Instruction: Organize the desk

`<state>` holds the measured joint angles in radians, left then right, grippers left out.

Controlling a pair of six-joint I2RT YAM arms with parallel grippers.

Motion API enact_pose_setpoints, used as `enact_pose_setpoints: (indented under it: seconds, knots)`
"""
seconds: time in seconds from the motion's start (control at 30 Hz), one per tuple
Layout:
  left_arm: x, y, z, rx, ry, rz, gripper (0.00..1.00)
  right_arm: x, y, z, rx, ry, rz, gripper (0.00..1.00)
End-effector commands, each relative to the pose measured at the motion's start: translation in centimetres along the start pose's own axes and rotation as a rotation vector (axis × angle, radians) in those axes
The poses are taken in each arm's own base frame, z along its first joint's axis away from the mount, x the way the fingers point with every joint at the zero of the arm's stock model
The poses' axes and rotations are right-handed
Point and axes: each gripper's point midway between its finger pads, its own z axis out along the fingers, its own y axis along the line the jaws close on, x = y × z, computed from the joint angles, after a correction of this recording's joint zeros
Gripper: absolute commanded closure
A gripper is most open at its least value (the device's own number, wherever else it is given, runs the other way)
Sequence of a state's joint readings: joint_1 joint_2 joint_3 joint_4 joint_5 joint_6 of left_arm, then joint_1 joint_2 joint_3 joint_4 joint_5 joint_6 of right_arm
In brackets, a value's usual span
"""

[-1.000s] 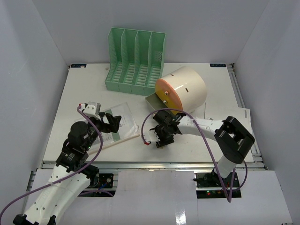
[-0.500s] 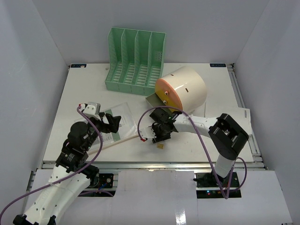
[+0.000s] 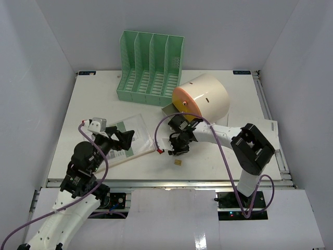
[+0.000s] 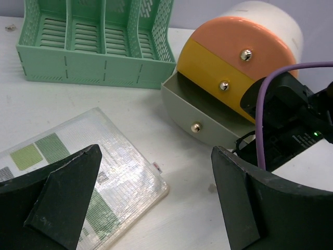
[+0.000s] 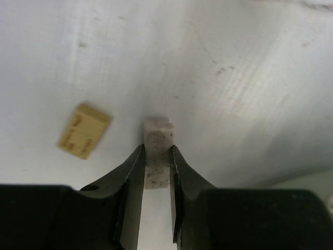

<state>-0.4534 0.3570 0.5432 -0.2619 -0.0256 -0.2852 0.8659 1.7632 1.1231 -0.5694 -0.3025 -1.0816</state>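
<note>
On the white desk (image 3: pixel 93 99), my right gripper (image 5: pixel 157 150) is shut on a small white speckled block (image 5: pixel 157 136), which sticks out past the fingertips and rests low on the surface. Seen from above, that gripper (image 3: pixel 176 150) sits just in front of the drawer box. A small tan block (image 5: pixel 83 130) lies loose just in front of the gripper, also seen from above (image 3: pixel 178 162). My left gripper (image 4: pixel 156 156) hangs open over the corner of a clear zip pouch (image 4: pixel 104 182) with green-printed paper inside, holding nothing.
A cream drawer box (image 3: pixel 203 99) with an orange face lies on its side, its grey bottom drawer (image 4: pixel 197 122) pulled open. A green slotted file rack (image 3: pixel 151 67) stands at the back. Papers (image 3: pixel 270 130) lie at the right edge. White walls enclose the desk.
The right gripper has shifted slightly back and left, uncovering the tan block, and its jaws have closed on the white block. The left wrist has shifted a little to the left.
</note>
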Motion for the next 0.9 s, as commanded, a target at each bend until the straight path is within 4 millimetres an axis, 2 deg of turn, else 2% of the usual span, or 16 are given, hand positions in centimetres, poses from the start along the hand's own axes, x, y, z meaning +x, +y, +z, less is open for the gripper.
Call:
enact_pose_setpoints:
  seconds: [0.0,0.07,0.13,0.23,0.27,0.3,0.4,0.53,0.67,0.8,0.87]
  knots:
    - [0.9,-2.9,-0.8,0.155,0.013,-0.125,0.02,-6.5,1.6,-4.9,-0.098,-0.303,-0.001,0.92]
    - [2.0,-4.3,-0.9,0.225,0.059,-0.195,0.03,-7.9,0.9,-7.5,-0.054,-0.371,0.007,0.92]
    - [3.9,-5.3,-0.5,0.280,0.132,-0.242,0.08,-8.7,0.0,-9.4,-0.011,-0.409,0.031,0.92]
    - [9.2,-6.6,0.7,0.318,0.358,-0.438,0.18,-8.3,-3.0,-12.3,0.154,-0.383,0.122,0.92]
    - [11.1,-6.6,1.0,0.315,0.432,-0.470,0.21,-7.7,-4.9,-13.2,0.264,-0.348,0.146,0.92]
    - [12.2,-6.8,1.2,0.301,0.475,-0.509,0.21,-6.4,-6.1,-13.9,0.348,-0.299,0.201,0.92]
    - [15.3,-6.5,2.1,0.205,0.561,-0.558,0.21,-3.8,-8.9,-15.9,0.571,-0.219,0.298,0.92]
    - [17.3,-7.2,3.0,0.125,0.608,-0.575,0.20,-1.5,-10.1,-16.7,0.717,-0.164,0.379,0.92]
    - [18.9,-8.2,3.9,0.053,0.646,-0.564,0.18,0.2,-10.8,-16.2,0.790,-0.109,0.455,0.92]
    - [19.7,-9.6,4.6,0.020,0.661,-0.557,0.18,0.9,-10.7,-14.9,0.788,-0.085,0.473,0.84]
    - [21.1,-10.0,4.8,-0.018,0.690,-0.541,0.17,1.7,-10.8,-14.4,0.798,-0.055,0.486,0.76]
